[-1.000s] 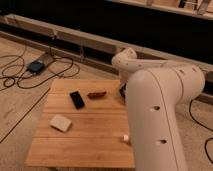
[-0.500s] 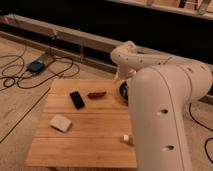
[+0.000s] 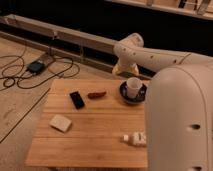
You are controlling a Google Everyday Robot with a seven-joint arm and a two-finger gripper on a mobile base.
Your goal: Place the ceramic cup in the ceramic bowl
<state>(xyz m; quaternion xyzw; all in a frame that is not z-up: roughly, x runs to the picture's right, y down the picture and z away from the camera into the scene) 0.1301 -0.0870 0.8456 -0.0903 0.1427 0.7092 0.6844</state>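
Arm spans right side of frame. Desk centre. Ceramic bowl at upper right of desk; ceramic cup stands upright inside it. End effector just above-left of bowl; finger state: cannot tell. Judgement: placement done; next, retreat clear without clipping cup.

1. Light wooden slatted bench standing at centre.
2. Pale brownish floor around it.
3. Black cables looping across the floor to a small dark box.
4. Long low ledge behind, below a dark wall.
5. Dim, warm light.
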